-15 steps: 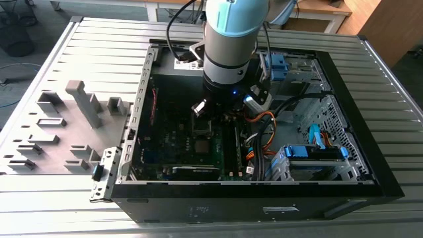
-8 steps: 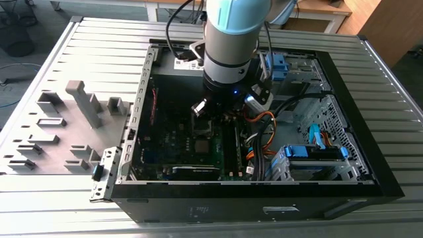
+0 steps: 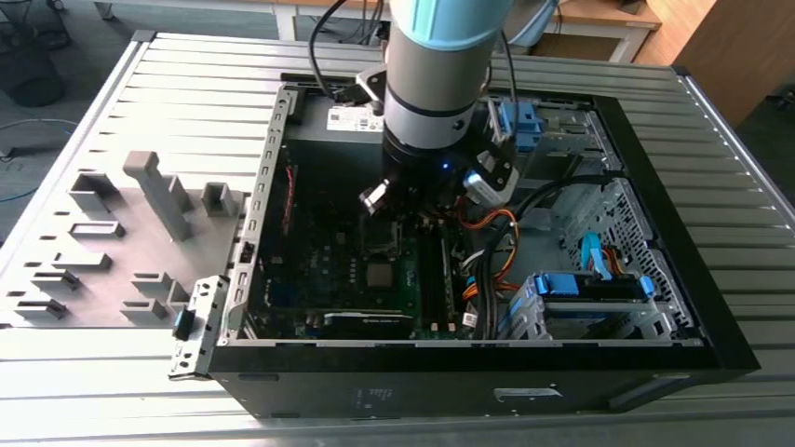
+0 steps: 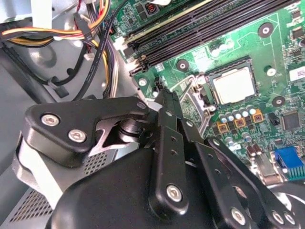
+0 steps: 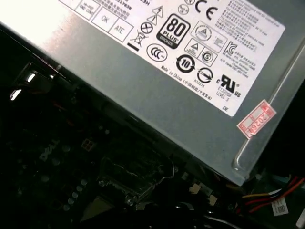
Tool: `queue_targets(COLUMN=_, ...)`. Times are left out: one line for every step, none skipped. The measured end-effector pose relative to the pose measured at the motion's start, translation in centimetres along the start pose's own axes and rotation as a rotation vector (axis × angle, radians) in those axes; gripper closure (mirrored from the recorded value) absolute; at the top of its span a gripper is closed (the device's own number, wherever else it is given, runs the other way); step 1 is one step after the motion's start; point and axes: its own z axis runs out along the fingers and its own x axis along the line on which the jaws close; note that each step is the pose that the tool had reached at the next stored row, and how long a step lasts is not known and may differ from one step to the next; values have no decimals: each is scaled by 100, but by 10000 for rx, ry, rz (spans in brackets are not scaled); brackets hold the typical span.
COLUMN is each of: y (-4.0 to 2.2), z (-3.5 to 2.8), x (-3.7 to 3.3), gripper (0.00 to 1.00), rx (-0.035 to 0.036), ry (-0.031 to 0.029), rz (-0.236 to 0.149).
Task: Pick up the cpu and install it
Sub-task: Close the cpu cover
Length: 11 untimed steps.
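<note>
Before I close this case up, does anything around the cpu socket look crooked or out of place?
Nothing stands out. The cpu lies flat and square in its socket on the green motherboard, with no visible tilt. The gripper is off to one side of the chip, not touching it.

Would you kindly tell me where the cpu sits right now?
In the second wrist view, the cpu lies in its socket on the green motherboard, near the black memory slots.

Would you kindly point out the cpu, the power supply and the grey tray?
cpu [image 4: 233, 85]: second wrist view, middle of its silvery top.
power supply [image 5: 143, 90]: first wrist view, its grey metal face.
grey tray [image 3: 125, 256]: exterior view, bare base.
</note>
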Motion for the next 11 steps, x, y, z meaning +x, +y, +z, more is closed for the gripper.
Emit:
queue_targets(y=-1, z=-19, x=0, gripper=89, rx=-6, ry=-4, rz=0)
queue_targets(y=-3, z=-37, x=1, gripper=89, rx=-11, ry=-7, rz=0)
queue_targets(y=-5, z=-52, x=3, gripper=89, rx=-13, ry=-8, rz=0)
queue_targets(y=-10, z=-64, x=5, gripper=89, rx=-16, ry=-10, rz=-1)
queue_targets(y=-15, z=-72, x=8, gripper=89, rx=-20, ry=-13, rz=-1)
queue_targets(y=-22, z=-79, x=13, gripper=89, rx=-22, ry=-14, rz=-1)
queue_targets(y=-30, z=-83, x=18, gripper=89, rx=-21, ry=-11, rz=0)
queue_targets(y=-39, z=-86, x=23, gripper=89, rx=-22, ry=-11, rz=0)
queue_targets(y=-48, z=-89, x=29, gripper=89, rx=-23, ry=-10, rz=1)
queue_targets(y=-58, z=-91, x=34, gripper=89, rx=-23, ry=-9, rz=0)
queue_targets(y=-68, z=-93, x=41, gripper=89, rx=-24, ry=-7, rz=0)
